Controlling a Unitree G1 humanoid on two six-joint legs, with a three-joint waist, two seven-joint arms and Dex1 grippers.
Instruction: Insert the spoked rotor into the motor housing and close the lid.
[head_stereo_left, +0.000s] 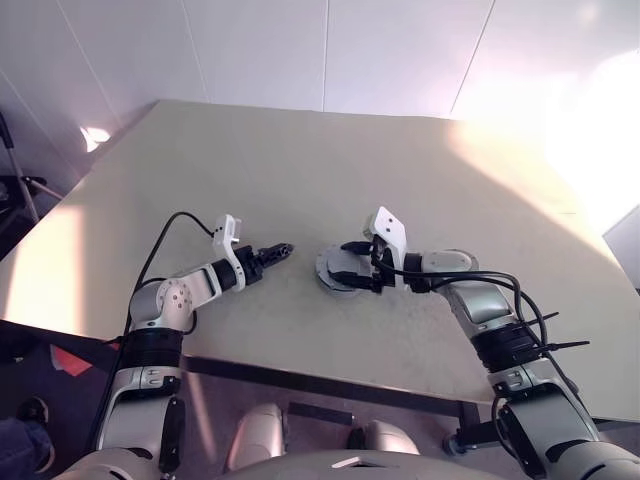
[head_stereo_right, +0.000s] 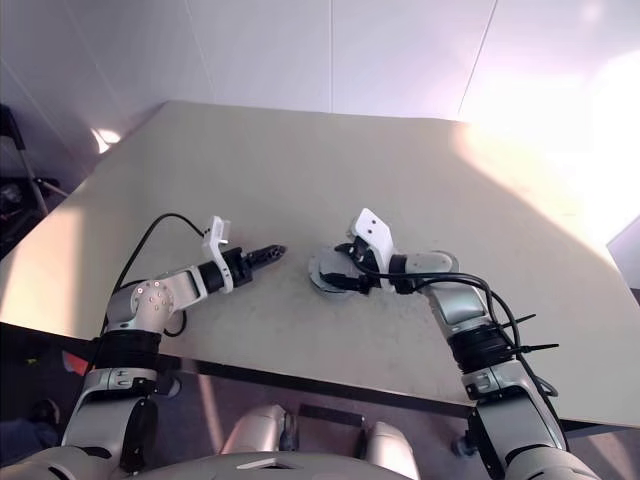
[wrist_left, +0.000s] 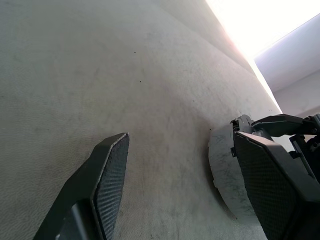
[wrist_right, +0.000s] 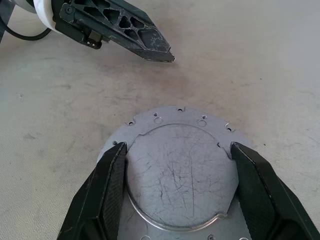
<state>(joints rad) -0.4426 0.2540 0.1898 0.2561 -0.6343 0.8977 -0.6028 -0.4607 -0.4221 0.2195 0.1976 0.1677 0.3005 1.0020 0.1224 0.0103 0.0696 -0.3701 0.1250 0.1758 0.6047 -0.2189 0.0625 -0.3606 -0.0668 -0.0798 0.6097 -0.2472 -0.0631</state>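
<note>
The lid (wrist_right: 177, 175), a grey scratched disc, lies flat on the motor housing near the middle of the beige table. The right gripper (wrist_right: 177, 187) straddles it, jaws spread to either side of its raised centre. The left gripper (head_stereo_left: 275, 252) hovers just beside it, jaws spread and empty.

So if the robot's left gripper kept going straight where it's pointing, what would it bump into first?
Probably the grey round disc on the motor housing, which the right gripper straddles. The left gripper points toward it across a bare stretch of table; the exact line is hard to judge.
</note>
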